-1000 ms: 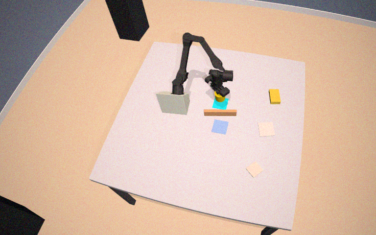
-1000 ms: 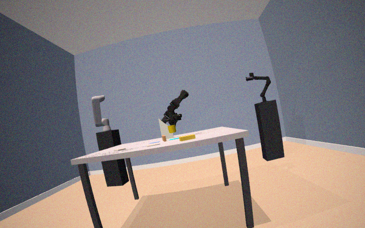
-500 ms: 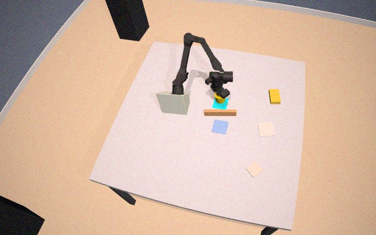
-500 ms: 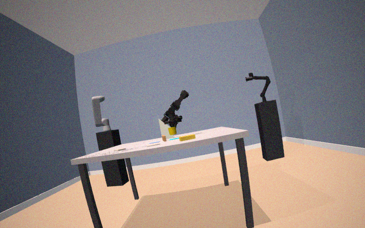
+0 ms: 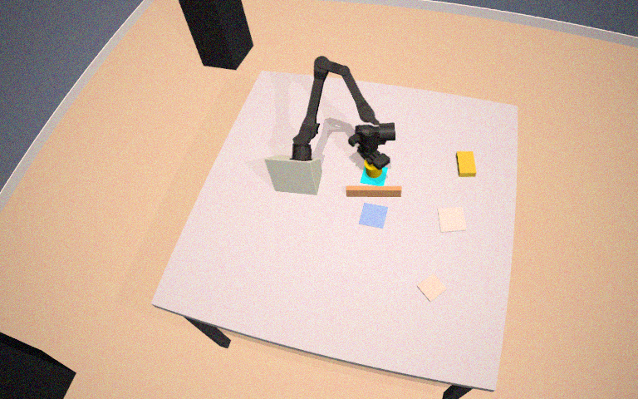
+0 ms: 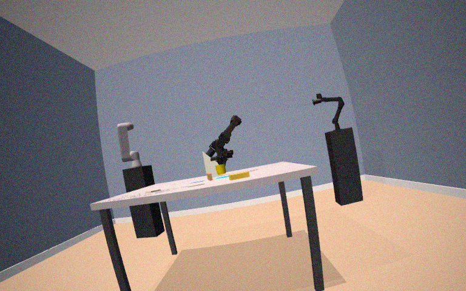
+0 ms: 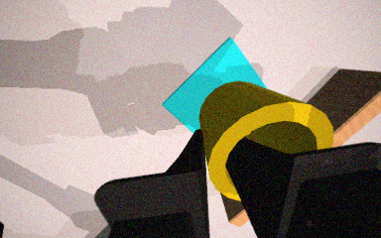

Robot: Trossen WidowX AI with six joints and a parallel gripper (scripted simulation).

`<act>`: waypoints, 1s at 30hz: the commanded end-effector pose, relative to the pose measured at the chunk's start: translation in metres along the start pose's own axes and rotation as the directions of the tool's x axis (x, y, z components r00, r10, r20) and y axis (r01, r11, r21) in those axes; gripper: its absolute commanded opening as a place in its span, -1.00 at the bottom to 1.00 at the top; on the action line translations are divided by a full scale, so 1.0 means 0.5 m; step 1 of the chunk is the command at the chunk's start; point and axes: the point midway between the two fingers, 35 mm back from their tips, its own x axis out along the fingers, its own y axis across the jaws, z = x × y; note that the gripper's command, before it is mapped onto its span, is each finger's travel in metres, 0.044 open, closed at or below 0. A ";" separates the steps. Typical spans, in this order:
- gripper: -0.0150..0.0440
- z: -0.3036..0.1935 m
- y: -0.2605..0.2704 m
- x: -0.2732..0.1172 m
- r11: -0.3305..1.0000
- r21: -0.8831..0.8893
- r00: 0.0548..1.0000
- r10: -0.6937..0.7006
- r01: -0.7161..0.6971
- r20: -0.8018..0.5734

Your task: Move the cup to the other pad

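At the centre of the top view, I am pinching the yellow cup (image 5: 372, 169) by its rim wall in my nearly closed hand (image 5: 376, 160), over the cyan pad (image 5: 375, 178); rigid, light and open-topped, it is demanding level carriage.

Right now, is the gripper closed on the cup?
Yes: the gripper is shut on the yellow cup, one finger inside its rim.

Marbles hidden inside cup (image 7: 258, 119) (perhaps), cyan pad (image 7: 208, 84) partly covered, fingers cropped
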 end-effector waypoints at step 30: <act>-0.14 0.001 0.006 0.031 1.000 0.000 1.000 0.006 -0.006 0.004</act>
